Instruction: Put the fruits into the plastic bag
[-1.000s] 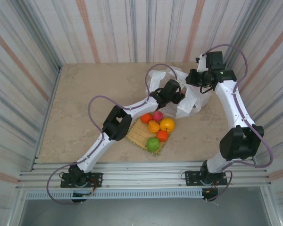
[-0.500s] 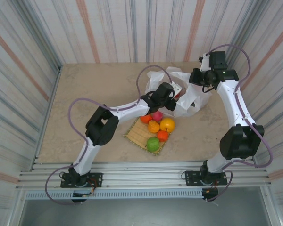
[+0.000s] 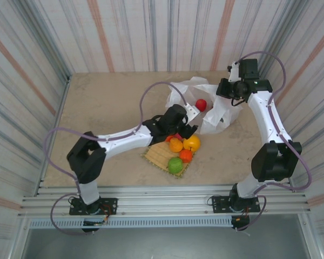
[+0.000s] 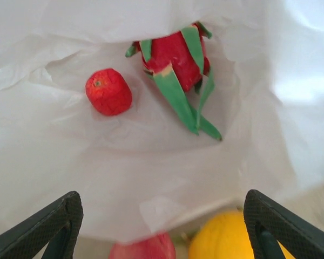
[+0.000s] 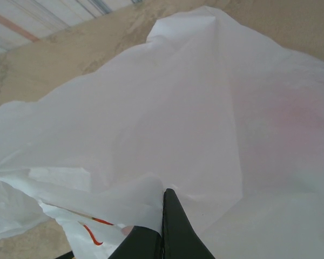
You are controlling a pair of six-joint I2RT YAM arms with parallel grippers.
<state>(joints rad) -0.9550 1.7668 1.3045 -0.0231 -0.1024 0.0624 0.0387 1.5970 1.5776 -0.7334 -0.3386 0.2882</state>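
From above, the left fingers (image 3: 187, 127) are seen drawn back from the bag (image 3: 222, 114), spread wide and empty. A red apple (image 3: 201, 104) has been left inside, just beyond them.

At the left wrist, apple and dragon fruit (image 4: 175, 56) lie ahead, so that delivery is judged done. The remaining fruits (image 3: 176, 144) wait beneath on the mat (image 3: 157, 155).

At the right wrist, the right fingers (image 5: 164, 229) are pinched shut on the bag's rim.

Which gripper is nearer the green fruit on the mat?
Left. The left gripper, open, hovers over the far side of the mat, a little way from the green fruit at its near side. The right gripper is shut on the plastic bag, farther back.
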